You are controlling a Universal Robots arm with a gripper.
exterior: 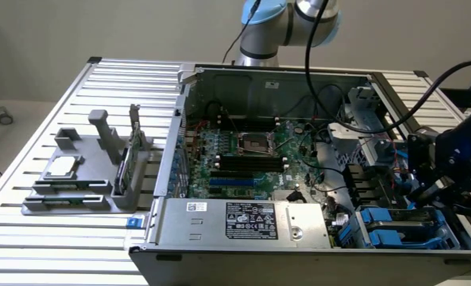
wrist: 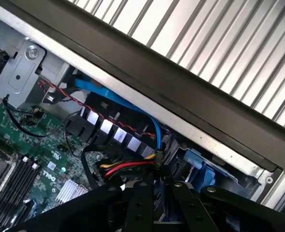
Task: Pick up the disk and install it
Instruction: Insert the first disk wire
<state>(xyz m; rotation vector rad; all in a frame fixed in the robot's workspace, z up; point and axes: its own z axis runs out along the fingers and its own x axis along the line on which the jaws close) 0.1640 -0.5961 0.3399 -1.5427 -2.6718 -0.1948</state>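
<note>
A slatted metal counter (exterior: 52,250) carries an open computer case (exterior: 299,265) with its green motherboard (exterior: 251,161) exposed. A grey fixture tray (exterior: 92,173) sits toward the edge on the exterior view's left. The disk (exterior: 401,227), framed in blue rails, lies in the case's drive bay by the counter's near corner on the exterior view's right. The tool (exterior: 426,189) hangs close over it, near red and black cables (wrist: 125,166). The tool is pressed nearly together.
</note>
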